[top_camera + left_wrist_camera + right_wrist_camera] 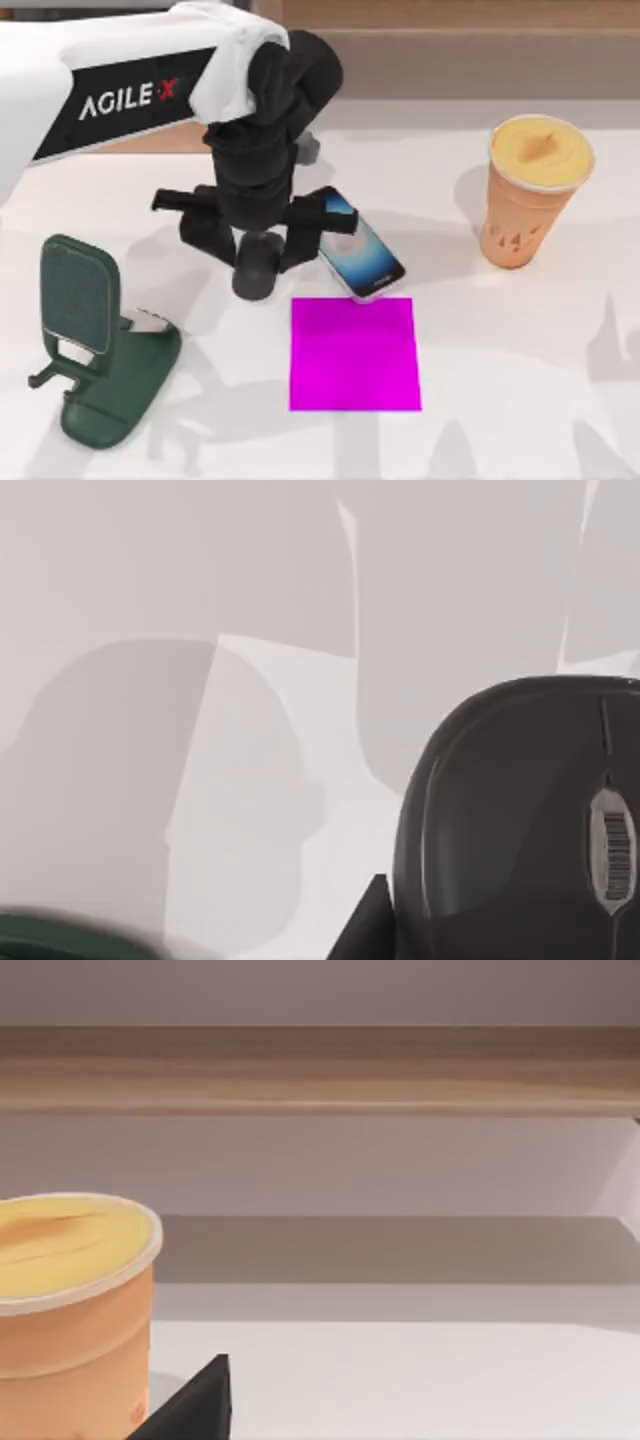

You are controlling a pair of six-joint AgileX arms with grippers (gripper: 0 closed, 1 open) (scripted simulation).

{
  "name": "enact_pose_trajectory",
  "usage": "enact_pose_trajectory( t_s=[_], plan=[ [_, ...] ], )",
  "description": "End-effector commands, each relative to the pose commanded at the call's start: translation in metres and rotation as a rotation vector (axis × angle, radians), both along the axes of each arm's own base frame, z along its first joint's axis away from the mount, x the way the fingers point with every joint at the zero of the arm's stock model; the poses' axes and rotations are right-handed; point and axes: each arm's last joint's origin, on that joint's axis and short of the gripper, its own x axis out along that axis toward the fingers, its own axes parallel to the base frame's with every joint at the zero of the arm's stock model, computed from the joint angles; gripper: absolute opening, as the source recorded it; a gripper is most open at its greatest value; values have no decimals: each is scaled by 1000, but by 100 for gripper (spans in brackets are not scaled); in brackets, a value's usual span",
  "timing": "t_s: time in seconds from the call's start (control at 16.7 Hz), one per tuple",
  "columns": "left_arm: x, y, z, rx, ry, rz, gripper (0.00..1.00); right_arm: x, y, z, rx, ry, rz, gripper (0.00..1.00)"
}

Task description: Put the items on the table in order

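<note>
Left gripper (258,262) is down over the middle of the table (520,340), with a black finger on either side of the black mouse (256,266). Looks clamped on it, with the mouse sticking out below the fingers toward the near side. In the left wrist view the mouse (510,820) sits right at the camera, scroll wheel visible, white tabletop behind it. Can't tell if it's lifted or still resting on the surface.

Smartphone (358,245) lies flat just right of the gripper, screen lit and body angled diagonally. Its far end is tucked under the gripper body, and its near corner is just at the far edge of the magenta pad (353,353). Can't tell whether it overlaps the pad. Pad lies flat, near-centre, close to the mouse but not touching.

Green phone stand (95,335) is upright at near left, well apart from the rest.

Orange cup (530,190) with yellow lid stands upright far right, clear of the phone. Right wrist view has the cup (70,1310) close in, wooden shelving (320,1070) beyond the table. Right gripper: one dark fingertip edge beside the cup there, so can't tell how it's set.
</note>
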Motion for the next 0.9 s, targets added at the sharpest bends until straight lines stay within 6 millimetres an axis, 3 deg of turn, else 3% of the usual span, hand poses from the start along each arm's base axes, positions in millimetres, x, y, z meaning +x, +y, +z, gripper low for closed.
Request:
enact_pose_trajectory(
  t_s=[0.24, 0.42, 0.9],
  plan=[
    [-33, -54, -13, -15, 22, 140, 0, 0, 0, 0, 0, 0, 0, 100],
    [-51, -79, -20, -20, 36, 177, 0, 0, 0, 0, 0, 0, 0, 100],
    [-55, -83, -24, -21, 38, 182, 0, 0, 0, 0, 0, 0, 0, 100]
  ],
)
